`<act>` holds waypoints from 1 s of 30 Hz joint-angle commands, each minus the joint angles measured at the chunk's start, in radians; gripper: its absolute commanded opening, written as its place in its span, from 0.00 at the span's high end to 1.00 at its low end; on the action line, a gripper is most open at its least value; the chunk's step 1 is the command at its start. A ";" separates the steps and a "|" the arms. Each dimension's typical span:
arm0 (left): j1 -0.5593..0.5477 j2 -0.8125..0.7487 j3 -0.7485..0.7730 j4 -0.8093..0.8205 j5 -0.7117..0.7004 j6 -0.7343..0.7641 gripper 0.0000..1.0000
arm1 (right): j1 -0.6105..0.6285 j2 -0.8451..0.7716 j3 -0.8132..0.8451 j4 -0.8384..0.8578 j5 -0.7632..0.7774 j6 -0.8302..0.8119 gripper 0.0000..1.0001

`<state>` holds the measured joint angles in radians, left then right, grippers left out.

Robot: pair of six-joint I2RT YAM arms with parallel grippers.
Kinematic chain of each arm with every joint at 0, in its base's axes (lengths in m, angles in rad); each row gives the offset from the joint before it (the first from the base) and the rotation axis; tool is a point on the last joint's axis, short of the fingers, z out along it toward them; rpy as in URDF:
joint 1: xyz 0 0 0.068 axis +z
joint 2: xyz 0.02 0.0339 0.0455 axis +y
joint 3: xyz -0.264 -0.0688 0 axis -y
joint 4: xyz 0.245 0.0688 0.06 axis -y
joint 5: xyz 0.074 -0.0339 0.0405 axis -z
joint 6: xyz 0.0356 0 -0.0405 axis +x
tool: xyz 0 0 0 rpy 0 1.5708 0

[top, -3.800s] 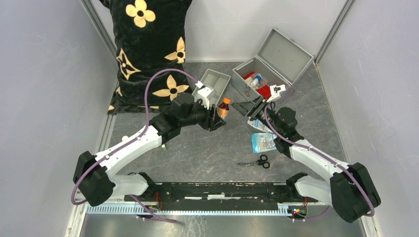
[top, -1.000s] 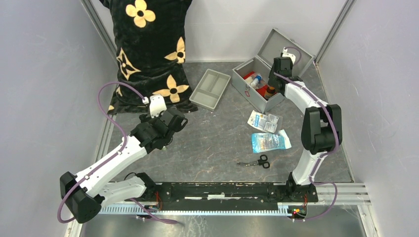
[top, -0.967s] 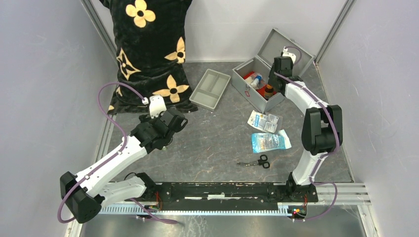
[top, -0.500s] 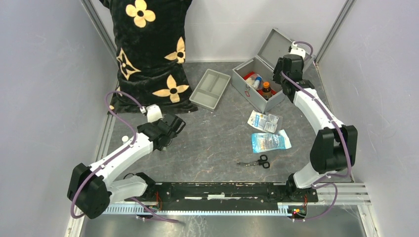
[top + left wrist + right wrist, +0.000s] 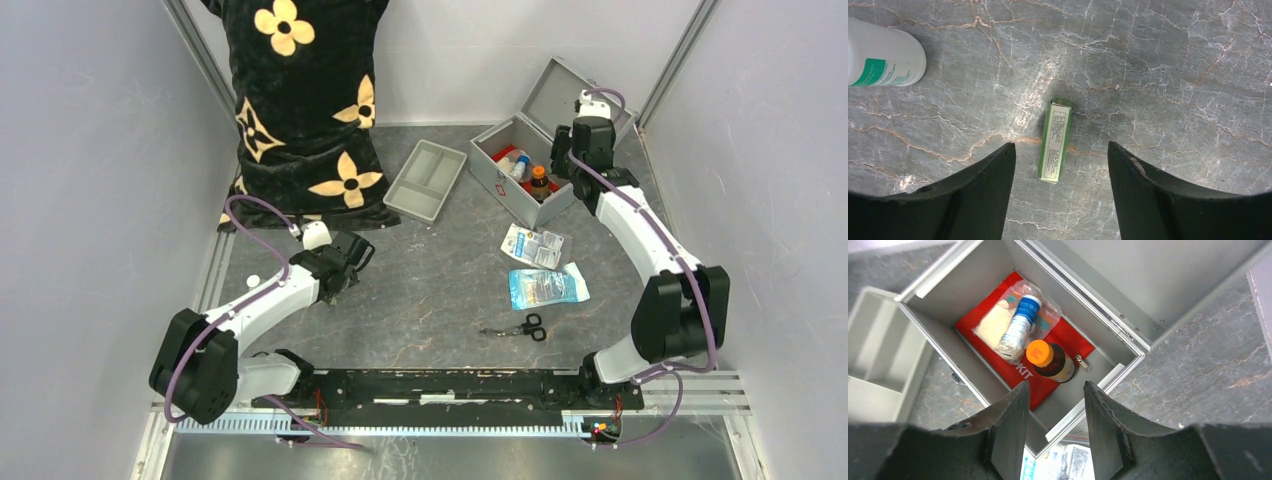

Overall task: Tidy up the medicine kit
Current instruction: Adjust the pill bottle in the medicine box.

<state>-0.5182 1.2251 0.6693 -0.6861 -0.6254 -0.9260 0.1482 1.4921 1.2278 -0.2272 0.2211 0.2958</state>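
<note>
**Kit open at the far right, both grippers holding nothing**

Only the left wrist camera shows what lies under the left arm. One small green carton (image 5: pixel 1054 140) lies flat on the marbled table (image 5: pixel 430 300), and one white bottle (image 5: pixel 883 59) with a green label stands upright at the upper left. The left gripper (image 5: pixel 1060 152) hangs over the carton with its fingers spread to either side, clear of it and grasping nothing. From above, the arm hides the carton.

The medicine kit (image 5: pixel 497 183) stands at the far right of the table, its lid (image 5: pixel 580 95) tipped back toward the corner. The overhead camera shows most of its contents, and the right wrist camera looks straight in.

Three things are inside:
- One red pouch (image 5: pixel 1075 342) lettered "KIT" lies on the bottom.
- One clear bag (image 5: pixel 998 325) on the pouch holds a small blue-and-white bottle.
- One brown bottle (image 5: pixel 1048 360) with an orange cap stands upright just beside the bag.

The right gripper (image 5: pixel 1055 390) hovers above the box with its fingers parted and nothing between them.

One divided grey tray (image 5: pixel 425 180) sits near the kit's left side, apart from it.

In front of the kit lie two packets, one white (image 5: pixel 533 245) and one blue (image 5: pixel 545 287), and one pair of scissors (image 5: pixel 525 327) nearer the arm bases. One black cushion (image 5: pixel 300 110) with gold flowers leans at the far left.
</note>
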 commanded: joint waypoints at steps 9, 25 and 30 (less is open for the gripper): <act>0.004 0.031 -0.002 0.063 -0.030 0.049 0.37 | 0.001 0.120 0.110 -0.060 -0.100 -0.200 0.49; 0.004 0.074 -0.001 0.099 -0.012 0.074 0.38 | 0.002 0.406 0.376 -0.193 -0.143 -0.422 0.45; 0.004 0.081 -0.002 0.110 -0.005 0.078 0.38 | 0.001 0.483 0.417 -0.206 -0.203 -0.437 0.45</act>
<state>-0.5182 1.2980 0.6662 -0.6144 -0.6239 -0.8742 0.1486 1.9312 1.5887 -0.4072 0.0704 -0.1020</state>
